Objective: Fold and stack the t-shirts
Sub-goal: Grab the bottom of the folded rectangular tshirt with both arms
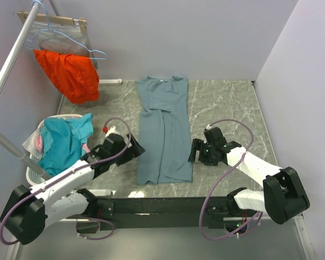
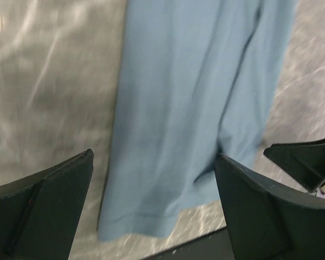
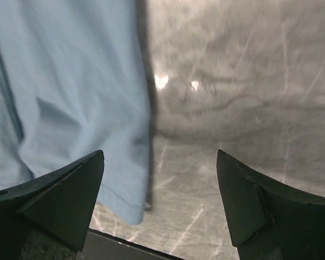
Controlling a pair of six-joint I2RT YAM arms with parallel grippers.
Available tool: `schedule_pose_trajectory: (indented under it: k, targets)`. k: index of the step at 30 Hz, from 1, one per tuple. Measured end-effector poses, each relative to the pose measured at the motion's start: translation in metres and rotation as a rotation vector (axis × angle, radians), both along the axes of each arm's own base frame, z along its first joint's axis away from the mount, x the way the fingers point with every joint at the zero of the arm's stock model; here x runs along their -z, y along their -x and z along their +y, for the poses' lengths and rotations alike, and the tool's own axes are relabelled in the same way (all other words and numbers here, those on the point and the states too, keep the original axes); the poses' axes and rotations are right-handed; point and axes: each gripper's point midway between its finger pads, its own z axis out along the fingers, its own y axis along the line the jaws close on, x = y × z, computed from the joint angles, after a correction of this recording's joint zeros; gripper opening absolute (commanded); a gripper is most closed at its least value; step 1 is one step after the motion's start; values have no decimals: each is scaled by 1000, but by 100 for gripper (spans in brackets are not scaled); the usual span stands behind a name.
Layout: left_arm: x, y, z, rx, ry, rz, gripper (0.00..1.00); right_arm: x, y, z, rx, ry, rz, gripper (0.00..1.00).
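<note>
t-shirt (image 1: 163,130), slate-blue, flat on the marble table (image 1: 227,103), both sides folded in to a long narrow strip, collar at the far end and hem at the near edge; any neck label is too small to make out from the top camera. left gripper (image 1: 134,147) sits low just beside the strip's near left edge, jaws spread, nothing between them; I can't tell if the fingers touch the cloth. left wrist view is motion-blurred: hem corner lies between the two dark fingers (image 2: 43,211), far part of the shirt cut off at the top of the frame, and a dark wedge at the right border is part of the right gripper. right gripper (image 1: 194,150) is just beside the strip's near right edge, jaws also spread and empty. right wrist view, also soft: the shirt's right edge and hem corner fall by the left-hand finger, mostly bare marble in the gap. off to the left, a white basket (image 1: 33,174) holds a teal garment (image 1: 62,143) with more cloth underneath, largely hidden. orange garment (image 1: 69,73) hangs from a blue hanger (image 1: 65,40) at the far left, well apart from the shirt
</note>
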Motion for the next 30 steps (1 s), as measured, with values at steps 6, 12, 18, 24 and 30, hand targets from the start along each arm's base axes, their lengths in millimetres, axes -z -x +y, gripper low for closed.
schedule_pose_trajectory:
  k: [6, 12, 18, 24, 30]
  targets:
    - [42, 44, -4, 21, -6, 116, 99, 7, 12, 7, -17, -60, 22, 88]
    - [53, 72, -25, 50, 22, 146, 99, 5, 17, 14, -26, -108, 50, 83]
    - [53, 85, -44, 67, 83, 149, 92, 7, 23, 25, -46, -177, 67, 71]
    - [54, 97, -48, 62, 105, 166, 79, 13, 35, 34, -63, -250, 98, 42]
    - [60, 108, -38, 44, 85, 202, 55, 22, 48, 32, -54, -256, 139, 0]
